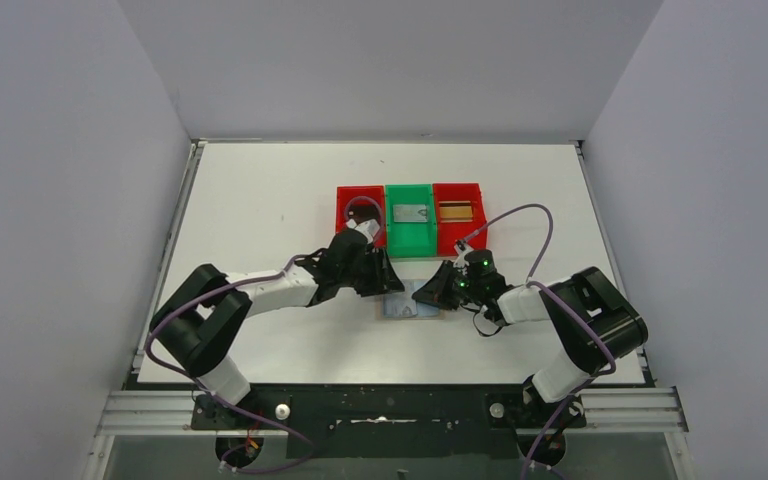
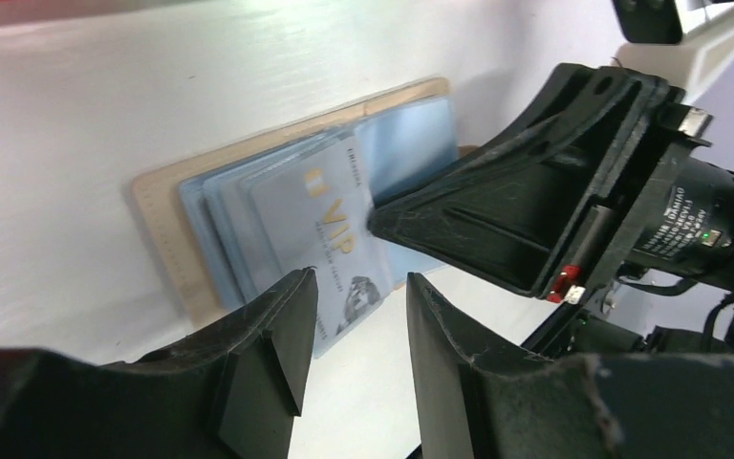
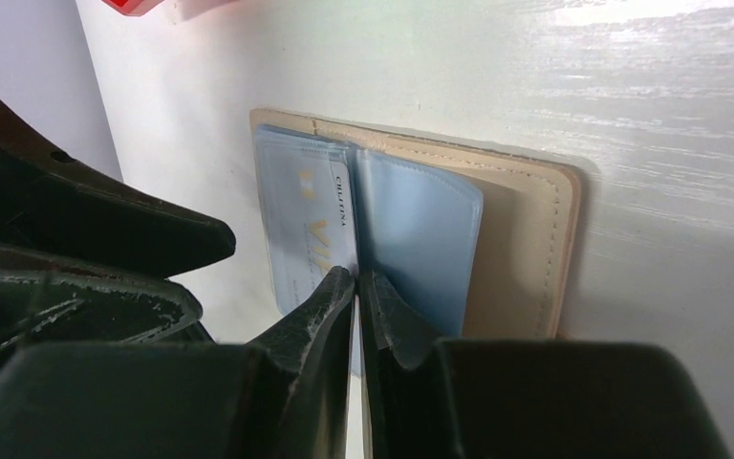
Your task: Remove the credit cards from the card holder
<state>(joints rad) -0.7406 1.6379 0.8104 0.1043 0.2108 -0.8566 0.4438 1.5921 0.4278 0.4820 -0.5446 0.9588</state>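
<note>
Pinning and pulling, judged the division of labour here. Nearest the arm bases: small flat beige-tan stitched card holder [image 1: 410, 304] with light blue inner pockets, laid open and face-up on the white table [image 1: 260, 220], between the two arms. Placed so, apparently, to let one arm press while the other drew. Right black two-finger gripper [image 3: 356, 282]: closed tight, tips together with no gap, pressed down onto the blue lining at the holder's centre fold. Gripped nothing that could be made out; probably served as a weight to stop the wallet sliding. Left black two-finger gripper [image 2: 358, 287]: parted, with a clear gap between the fingers [image 2: 277, 325], lined up on the lower edge of a pale silver-blue plastic card marked VIP [image 2: 330, 239]. Found that card partway out of its pocket, its lower corner at the mouth of the gap. Could not tell whether either finger touched it, and saw no pinch on it. Judged the next need: closing on that free edge and sliding it out, away from the pinned fold. Farther back, side by side in a row: left red plastic bin [image 1: 342, 205], green plastic bin [image 1: 410, 238], right red plastic bin [image 1: 457, 240]. In the green one, a silver-grey card [image 1: 410, 213]; in the right red one, a gold-brown card [image 1: 454, 211]. Could not make out the contents of the left red one from above. Counted the task as partly done, with at least the VIP card left in the holder.
</note>
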